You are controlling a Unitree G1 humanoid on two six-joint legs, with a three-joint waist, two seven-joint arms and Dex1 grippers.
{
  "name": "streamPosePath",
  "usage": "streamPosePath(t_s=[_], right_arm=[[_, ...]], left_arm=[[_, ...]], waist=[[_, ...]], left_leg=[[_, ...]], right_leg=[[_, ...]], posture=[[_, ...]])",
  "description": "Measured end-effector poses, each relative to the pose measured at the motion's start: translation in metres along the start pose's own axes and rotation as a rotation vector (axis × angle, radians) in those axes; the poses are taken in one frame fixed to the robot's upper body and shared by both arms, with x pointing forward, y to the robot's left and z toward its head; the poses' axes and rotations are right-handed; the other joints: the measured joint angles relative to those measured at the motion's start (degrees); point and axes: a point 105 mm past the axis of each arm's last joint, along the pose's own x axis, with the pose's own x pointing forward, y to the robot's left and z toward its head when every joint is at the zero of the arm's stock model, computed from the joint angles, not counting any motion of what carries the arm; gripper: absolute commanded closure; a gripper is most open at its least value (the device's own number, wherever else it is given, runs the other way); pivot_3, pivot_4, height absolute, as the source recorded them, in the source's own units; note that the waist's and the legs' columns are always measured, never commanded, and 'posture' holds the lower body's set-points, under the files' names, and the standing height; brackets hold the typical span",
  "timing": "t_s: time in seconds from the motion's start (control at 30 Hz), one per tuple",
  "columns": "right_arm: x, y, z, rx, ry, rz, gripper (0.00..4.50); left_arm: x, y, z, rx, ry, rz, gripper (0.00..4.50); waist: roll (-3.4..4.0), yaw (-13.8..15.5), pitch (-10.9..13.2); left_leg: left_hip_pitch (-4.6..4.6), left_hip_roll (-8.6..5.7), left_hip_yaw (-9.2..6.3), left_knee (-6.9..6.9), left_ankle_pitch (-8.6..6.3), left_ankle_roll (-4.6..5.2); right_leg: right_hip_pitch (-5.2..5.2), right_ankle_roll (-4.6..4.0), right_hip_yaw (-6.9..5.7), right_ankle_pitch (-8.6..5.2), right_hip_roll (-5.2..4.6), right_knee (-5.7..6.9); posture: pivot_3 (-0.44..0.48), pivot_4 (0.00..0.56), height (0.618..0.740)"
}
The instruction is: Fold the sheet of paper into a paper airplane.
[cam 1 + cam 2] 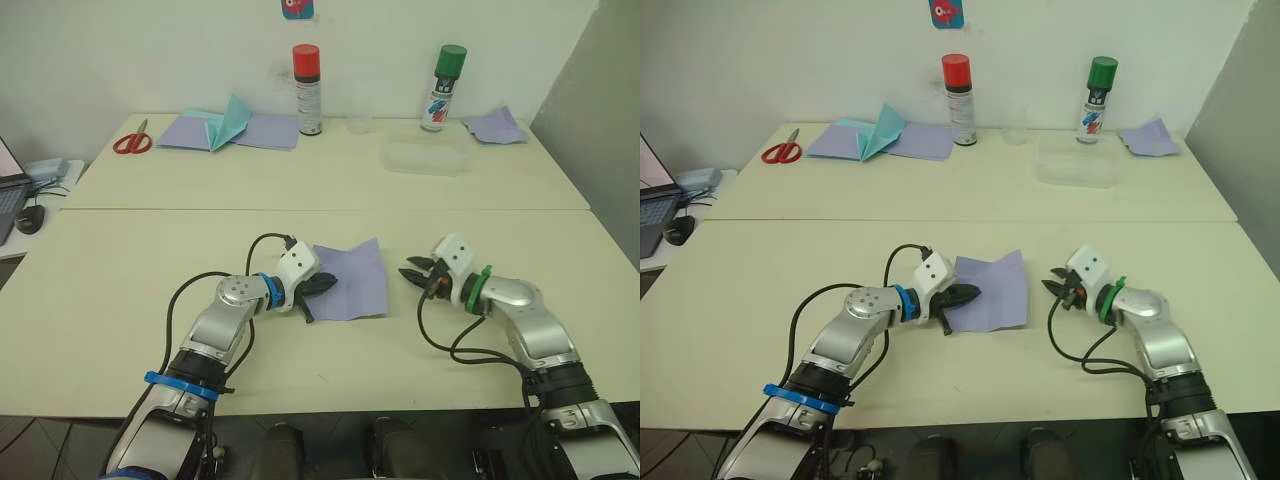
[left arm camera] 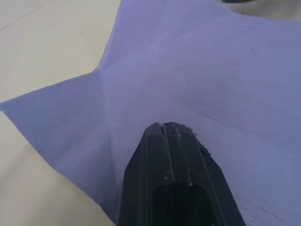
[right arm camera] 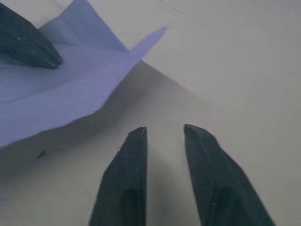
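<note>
Right wrist view: left gripper closed over the sheet of paper; right gripper parted, empty.

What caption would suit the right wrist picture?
Open right gripper hovers over the table beside the creased sheet of paper.

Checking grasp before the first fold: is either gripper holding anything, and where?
Left gripper is shut, resting on the sheet of paper near its left edge; whether it pinches it cannot be told. Right gripper holds nothing.

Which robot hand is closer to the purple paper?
The left. The left gripper is shut with its tips on the sheet of paper's left edge, while the right gripper is open just off its right edge, not touching.
</note>
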Motion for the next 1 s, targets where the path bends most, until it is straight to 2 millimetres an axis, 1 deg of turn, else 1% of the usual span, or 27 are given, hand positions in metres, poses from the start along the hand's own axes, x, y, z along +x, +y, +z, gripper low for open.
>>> streamPosePath(t_s=[0.03,0.17,0.27,0.4,0.43,0.47,0.57,0.7,0.83,1.0], right_arm=[[0.002,0.003,0.000,0.002,0.002,0.010,4.47],[0.006,0.008,-0.001,0.020,-0.002,0.021,4.47],[0.011,0.016,0.005,0.051,-0.030,0.045,4.47],[0.019,0.040,0.037,0.094,-0.161,0.144,4.47],[0.021,0.044,0.039,0.100,-0.173,0.156,4.47],[0.024,0.048,0.040,0.109,-0.178,0.169,4.47],[0.031,0.053,0.039,0.123,-0.174,0.186,4.47],[0.038,0.052,0.036,0.122,-0.158,0.178,4.47],[0.047,0.053,0.024,0.114,-0.116,0.168,4.47],[0.059,0.058,0.024,0.097,-0.115,0.166,4.47]], left_arm=[[0.001,0.000,0.000,-0.002,-0.001,-0.001,4.50],[0.001,0.000,0.000,0.005,-0.003,-0.001,4.50],[0.000,0.001,-0.001,0.010,-0.001,-0.002,4.50],[0.000,0.001,-0.001,0.014,0.002,-0.003,4.50],[0.000,0.001,-0.001,0.013,0.002,-0.003,4.50],[0.000,0.001,-0.001,0.013,0.001,-0.002,4.50],[0.000,0.001,-0.001,0.014,-0.001,0.000,4.50],[0.000,0.000,-0.002,0.015,-0.003,0.001,4.50],[-0.003,0.001,-0.003,0.016,-0.002,0.006,4.50],[-0.005,0.000,-0.004,0.020,0.002,0.009,4.50]], waist=[[0.00,0.0,0.0],[0.00,0.0,0.0],[0.01,0.0,0.0],[0.02,0.0,-0.1],[0.02,0.0,-0.1],[0.02,0.0,-0.1],[0.02,0.0,-0.1],[0.02,0.0,-0.1],[0.02,0.0,-0.1],[0.03,-0.1,-0.1]], left_leg=[[0.00,0.00,0.00,0.00,0.00,0.00],[0.01,0.01,0.01,0.01,0.00,0.00],[0.01,0.04,-0.02,0.01,0.00,0.00],[0.02,0.06,-0.03,0.01,0.00,0.00],[0.02,0.06,-0.02,0.01,0.00,0.00],[0.01,0.05,-0.01,0.01,0.00,0.00],[0.02,0.05,0.01,0.01,0.00,0.00],[0.03,0.06,-0.01,0.01,0.00,0.00],[0.02,0.06,0.00,-0.01,0.00,0.01],[0.04,0.10,0.01,-0.03,0.00,0.00]], right_leg=[[0.00,0.00,0.01,0.00,0.00,0.00],[0.01,0.01,0.01,0.01,0.00,0.00],[0.01,0.01,-0.02,0.01,0.02,0.01],[0.01,0.01,-0.03,0.01,0.04,0.02],[0.01,0.01,-0.02,0.01,0.03,0.01],[0.01,0.01,-0.02,0.01,0.02,0.01],[0.00,0.01,0.00,0.01,0.02,0.01],[0.00,0.01,-0.03,0.00,0.03,0.01],[-0.01,0.00,-0.01,0.00,0.03,0.01],[-0.02,0.00,-0.02,0.00,0.05,0.01]], posture=[[0.000,0.150,0.740],[0.000,0.150,0.740],[0.000,0.150,0.740],[0.000,0.150,0.740],[0.000,0.150,0.740],[0.000,0.150,0.740],[0.000,0.150,0.740],[0.000,0.150,0.740],[0.000,0.150,0.740],[0.000,0.150,0.740]])
